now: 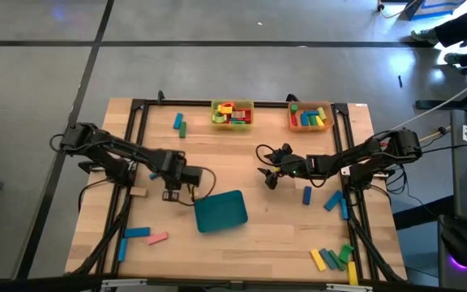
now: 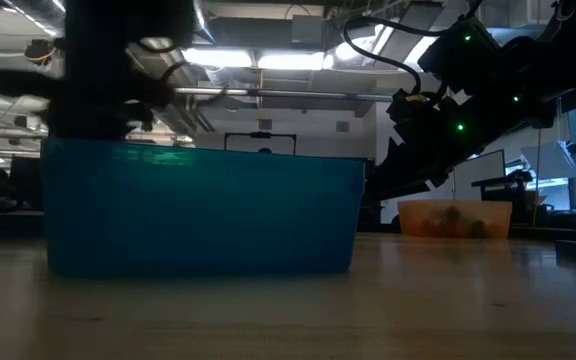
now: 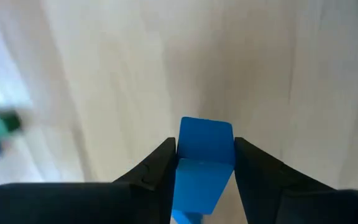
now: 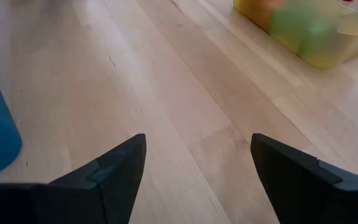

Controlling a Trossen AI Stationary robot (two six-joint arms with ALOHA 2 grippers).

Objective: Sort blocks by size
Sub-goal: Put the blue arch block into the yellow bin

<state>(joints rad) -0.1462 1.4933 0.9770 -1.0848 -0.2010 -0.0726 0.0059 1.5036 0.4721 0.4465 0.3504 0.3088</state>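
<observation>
My left gripper (image 1: 172, 188) hangs over the table just left of the teal tray (image 1: 220, 211) and is shut on a blue block (image 3: 204, 155). My right gripper (image 1: 267, 167) waits open above bare wood near the table's middle; nothing lies between its fingers (image 4: 114, 171). More blocks lie loose on the table: a blue and green pair (image 1: 180, 124) at the far left, blue and pink ones (image 1: 146, 235) at the near left, blue ones (image 1: 331, 201) at the right, and a mixed cluster (image 1: 332, 258) at the near right. My left gripper pinches the blue block by two opposite sides (image 3: 183, 155) between its two fingers. The fingers come from above, pointing down. The block runs along the fingers with its free end (image 3: 205, 135) toward the table, and it is lifted clear of the wood.
A yellow tray (image 1: 232, 123) and an orange tray (image 1: 310, 126), both holding blocks, stand at the far edge. A tan block (image 1: 139, 192) lies left of my left gripper. In the low view the teal tray (image 2: 203, 205) fills the foreground. Bare wood lies between the arms.
</observation>
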